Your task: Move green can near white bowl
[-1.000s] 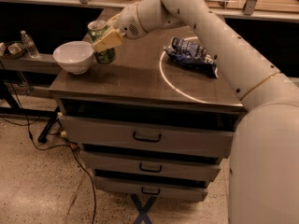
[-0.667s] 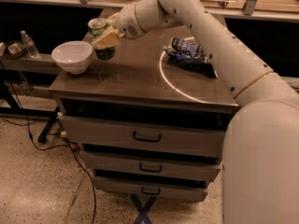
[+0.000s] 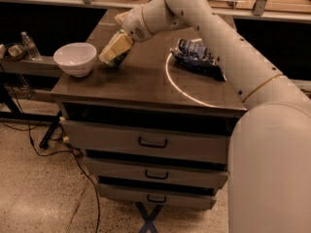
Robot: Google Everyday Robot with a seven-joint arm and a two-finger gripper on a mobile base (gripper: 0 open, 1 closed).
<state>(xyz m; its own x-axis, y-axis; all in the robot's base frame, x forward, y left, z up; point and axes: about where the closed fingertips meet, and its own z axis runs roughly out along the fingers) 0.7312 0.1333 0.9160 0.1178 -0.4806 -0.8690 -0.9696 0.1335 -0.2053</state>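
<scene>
Down and to the right goes the gripper (image 3: 112,55) since a second ago, drawing off from the white bowl (image 3: 75,58), and the green can's top no longer shows above it.

From the single camera view: the arm (image 3: 218,42) rises from its bulky white base at the lower right, runs up in a long smooth tube, bends over the back of the cabinet and turns its wrist down and left. The pale yellow fingers (image 3: 117,43) slant steeply towards the tabletop (image 3: 141,84) and are wide open, letting go of the green can (image 3: 119,61). Only a dark sliver of the can peeks out under them; it is just right of the bowl, not touching it.

The bowl is glossy, round and deep-sided, and it stands at the cabinet's left front corner. The top itself is a dull brown sheet with a thin bright ring (image 3: 181,88) drawn on it. A crinkled blue and silver snack bag (image 3: 197,57) lies on the far edge of that ring, well away from the can. Below, three flat drawers (image 3: 146,142) carry dark wire handles. A clear plastic bottle (image 3: 30,45) stands on the side shelf at left, and black cables (image 3: 30,139) trail over the speckled floor.
</scene>
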